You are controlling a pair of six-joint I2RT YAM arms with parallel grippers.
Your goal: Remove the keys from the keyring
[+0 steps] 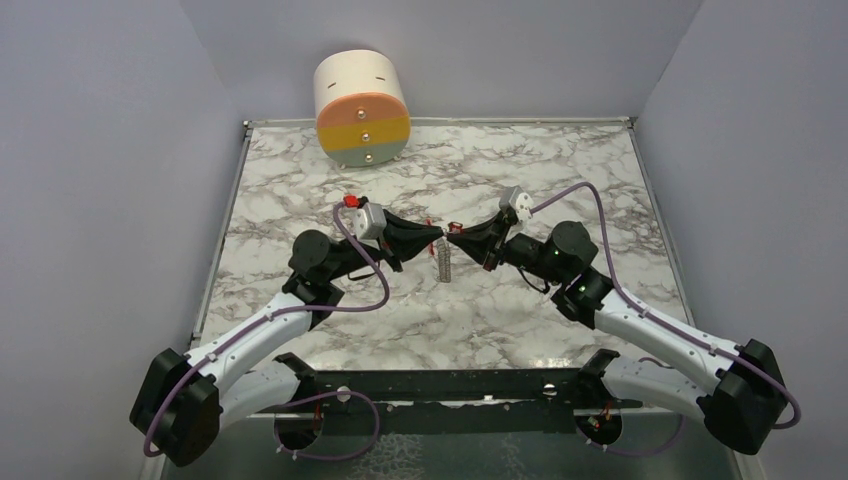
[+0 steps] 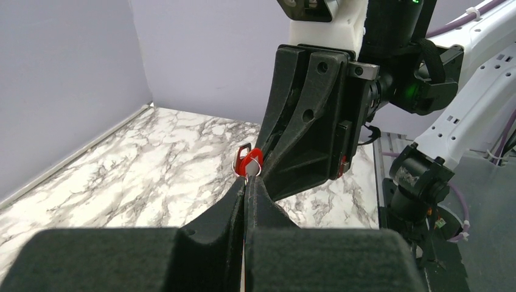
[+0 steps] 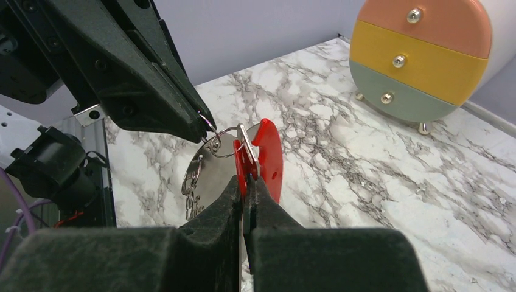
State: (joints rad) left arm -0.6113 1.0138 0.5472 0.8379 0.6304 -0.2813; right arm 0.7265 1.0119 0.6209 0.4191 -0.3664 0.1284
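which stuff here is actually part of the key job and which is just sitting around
Part of the job:
- keyring
- red key on it
- silver tag hanging from it
- left end effector, shut on the keyring
- right end effector, shut on the red key

Just lying about:
- pastel drawer unit, at the far edge of the marble table

The left arm and right arm are bending at the elbows and reaching inward, wrists levelled, so the grippers are meeting tip to tip at the keyring. The left gripper is pinching the keyring from its left side, fingers pressed together. The right gripper is facing it from the keyring's right, fingers squeezing the red key.
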